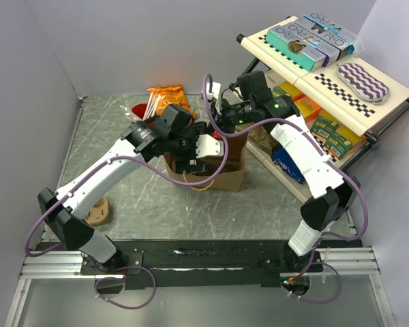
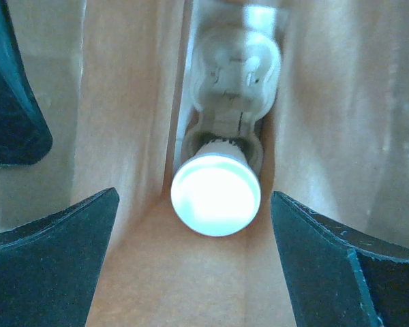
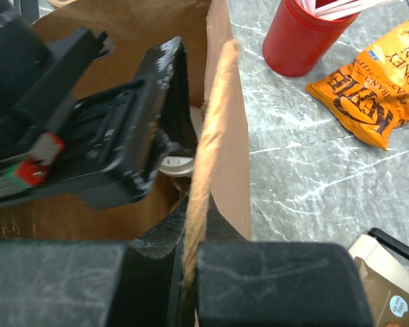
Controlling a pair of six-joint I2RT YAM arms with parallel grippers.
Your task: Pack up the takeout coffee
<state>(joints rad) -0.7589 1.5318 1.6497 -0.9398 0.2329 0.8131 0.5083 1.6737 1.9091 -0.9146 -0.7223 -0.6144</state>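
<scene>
On the grey marbled table [image 1: 123, 197], the takeout coffee [image 2: 216, 193] stood upright inside the brown paper bag [image 1: 225, 178]. The left gripper [image 2: 194, 204] was released and clear of it, and the right gripper [image 3: 187, 272] pinched the bag's rim. We judged the cup light, crushable and slick-lidded, best held gently below the lid.

Cup [image 2: 216, 194] lid overexposed, detail lost in left wrist view. Red cup [image 3: 300, 44] cut off by top edge; chip bag [image 3: 375, 88] by right edge.

Red cup [image 3: 296, 41], orange chip bag [image 3: 368, 85], brown tray [image 1: 99, 212] — pulp, perhaps
</scene>
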